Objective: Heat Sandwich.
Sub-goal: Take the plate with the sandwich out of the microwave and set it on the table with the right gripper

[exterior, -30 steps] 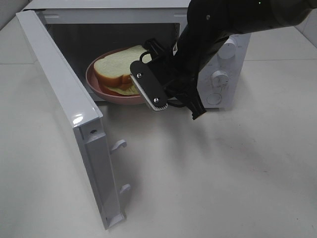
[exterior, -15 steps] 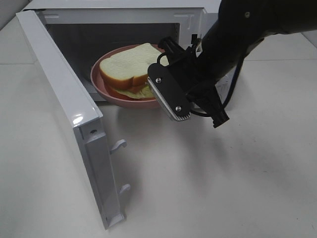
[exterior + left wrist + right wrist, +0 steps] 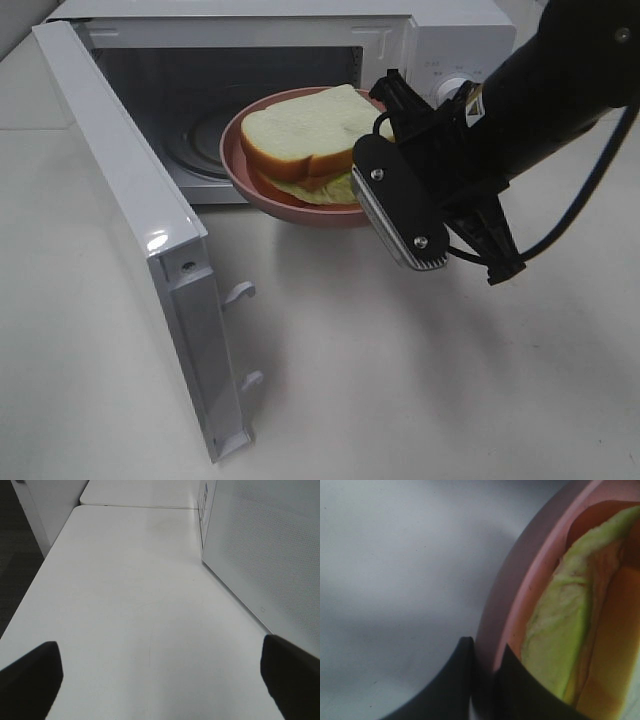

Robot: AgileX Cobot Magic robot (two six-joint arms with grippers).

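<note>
The sandwich (image 3: 305, 135), white bread with green lettuce, lies on the round pink plate (image 3: 243, 165). The plate sits half out of the open microwave (image 3: 440, 35), at the right of its mouth. My right gripper (image 3: 386, 125) is shut on the plate's right rim. The right wrist view shows its two dark fingertips (image 3: 464, 680) pinching the pink rim (image 3: 520, 595) beside the lettuce (image 3: 560, 640). My left gripper (image 3: 160, 690) is open and empty over bare table; it is out of the exterior view.
The microwave door (image 3: 120, 200) stands swung open toward the front left, with its latch hooks (image 3: 240, 292) sticking out. The control knobs (image 3: 455, 95) are behind my right arm. A white dotted panel (image 3: 265, 555) stands close beside my left gripper.
My right gripper has drawn the plate with the sandwich to the right and outward from the microwave cavity. The door has not moved.
</note>
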